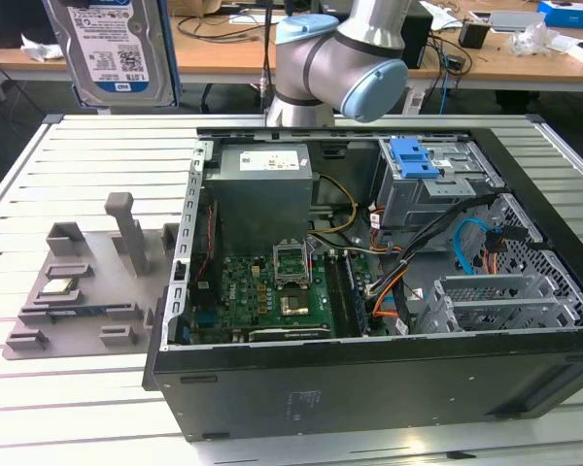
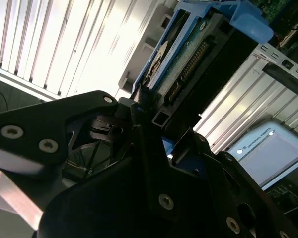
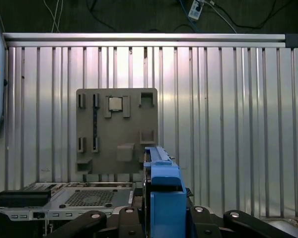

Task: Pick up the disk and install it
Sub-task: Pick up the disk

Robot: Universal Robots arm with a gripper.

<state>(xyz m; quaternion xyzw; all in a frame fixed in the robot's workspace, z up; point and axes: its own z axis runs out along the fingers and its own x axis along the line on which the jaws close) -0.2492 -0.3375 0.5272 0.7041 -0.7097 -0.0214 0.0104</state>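
The arm (image 1: 342, 58) is folded at its blue-capped elbow. In both wrist views the black gripper (image 2: 149, 116) (image 3: 164, 220) clamps the disk (image 3: 163, 186) edge-on between its fingers.

Exterior view: raised, angled down across the open computer case (image 1: 369, 388) on the slatted tabletop (image 1: 87, 165), mid-range. First wrist view: high, straight down on the tabletop. Second wrist view: very close, along the pincer (image 2: 151, 111) at the disk (image 2: 188, 64). Exterior and first wrist views share the grey fixture plate (image 1: 87, 291).

PC case (image 1: 369, 398) on worktop (image 1: 87, 146); fixture tray (image 1: 68, 340) just beside it at the exterior view's left, w/ chip (image 1: 56, 287) on it. Disk (image 1: 117, 49) aloft behind tray; arm base (image 1: 296, 107) behind case.
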